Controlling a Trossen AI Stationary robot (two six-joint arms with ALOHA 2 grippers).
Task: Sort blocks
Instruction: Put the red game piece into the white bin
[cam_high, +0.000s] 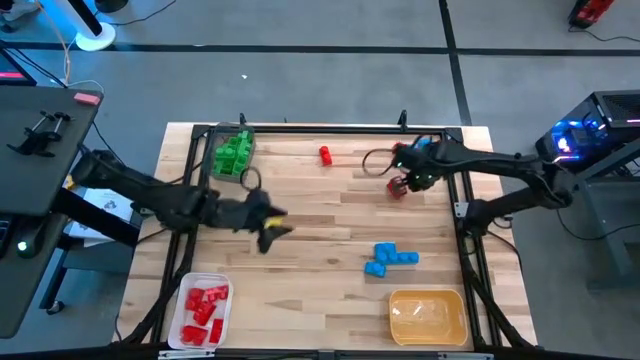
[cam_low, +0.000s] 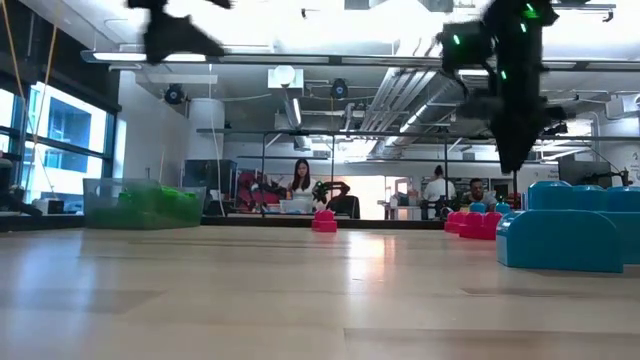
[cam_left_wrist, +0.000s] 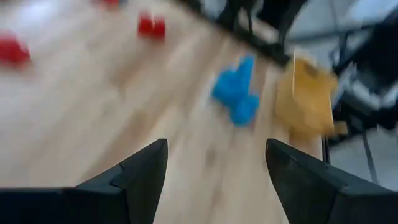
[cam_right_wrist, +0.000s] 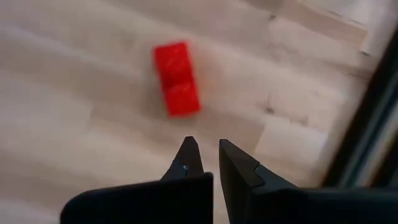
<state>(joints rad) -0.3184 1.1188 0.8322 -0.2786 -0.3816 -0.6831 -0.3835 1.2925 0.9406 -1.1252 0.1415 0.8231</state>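
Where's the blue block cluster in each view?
High: blue block cluster right of centre, just above the yellow tray.
Low: large, at the right edge.
Left wrist: upper middle, beside the yellow tray.
Right wrist: not in it.
Shared landmark: the yellow tray.

Both arms are dark, slim and jointed. The left pincer (cam_left_wrist: 214, 180) has two broad black wedge fingers; the right pincer (cam_right_wrist: 208, 163) has narrow pointed ones.
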